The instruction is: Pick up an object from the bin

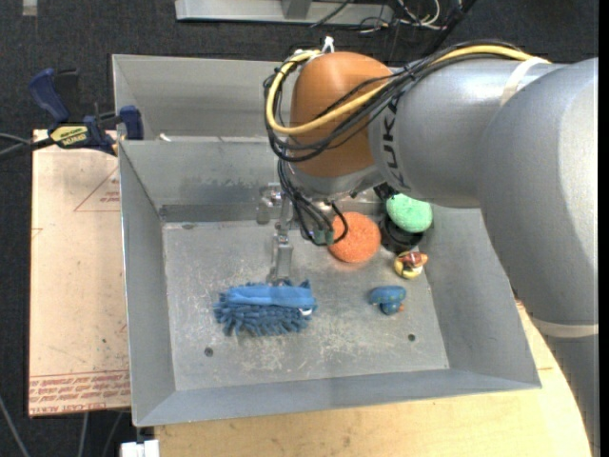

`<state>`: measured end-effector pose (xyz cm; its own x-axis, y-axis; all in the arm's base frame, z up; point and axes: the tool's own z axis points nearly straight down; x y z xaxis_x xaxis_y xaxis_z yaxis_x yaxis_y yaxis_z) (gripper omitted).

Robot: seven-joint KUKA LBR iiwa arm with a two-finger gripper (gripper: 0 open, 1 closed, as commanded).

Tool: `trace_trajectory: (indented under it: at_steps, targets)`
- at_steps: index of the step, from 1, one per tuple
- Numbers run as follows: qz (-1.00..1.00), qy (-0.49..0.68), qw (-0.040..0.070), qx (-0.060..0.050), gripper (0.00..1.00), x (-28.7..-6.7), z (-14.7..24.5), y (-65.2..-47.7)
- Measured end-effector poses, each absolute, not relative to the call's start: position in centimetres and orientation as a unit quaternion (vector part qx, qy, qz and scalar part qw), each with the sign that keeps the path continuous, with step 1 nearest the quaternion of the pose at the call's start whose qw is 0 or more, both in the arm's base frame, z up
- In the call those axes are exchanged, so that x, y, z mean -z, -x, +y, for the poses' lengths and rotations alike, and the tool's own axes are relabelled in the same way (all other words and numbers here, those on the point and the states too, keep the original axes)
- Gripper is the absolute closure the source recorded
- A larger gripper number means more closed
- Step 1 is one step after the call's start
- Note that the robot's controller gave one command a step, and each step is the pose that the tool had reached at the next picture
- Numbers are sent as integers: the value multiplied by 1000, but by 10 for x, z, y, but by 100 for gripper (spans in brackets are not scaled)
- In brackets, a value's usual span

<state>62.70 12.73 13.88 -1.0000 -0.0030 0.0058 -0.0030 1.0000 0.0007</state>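
The grey bin (143,284) received the arm (476,131) from 3 o'clock. Its gripper (281,272) stood over a blue bristled brush (265,310) at 7 o'clock on the floor, its tip at the brush's upper edge. Contact could not be confirmed, nor whether the jaws were apart or together. Likely fault: soft bristles yielding, so the brush slips free on lifting. An orange ball (355,240), green lump (409,213), small blue piece (387,299) and tiny yellow toy (410,265) lay between 2 and 4 o'clock. The wrist hid the floor at 12.
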Motion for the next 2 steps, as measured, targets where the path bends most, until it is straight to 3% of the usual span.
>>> trace_trajectory:
  at_steps: [1, 2]
  targets:
    - [-1000, -1, -1, 1, 0, -144, 127, -629]
    - [-1000, 28, -3, 2, 0, -117, 120, -611]
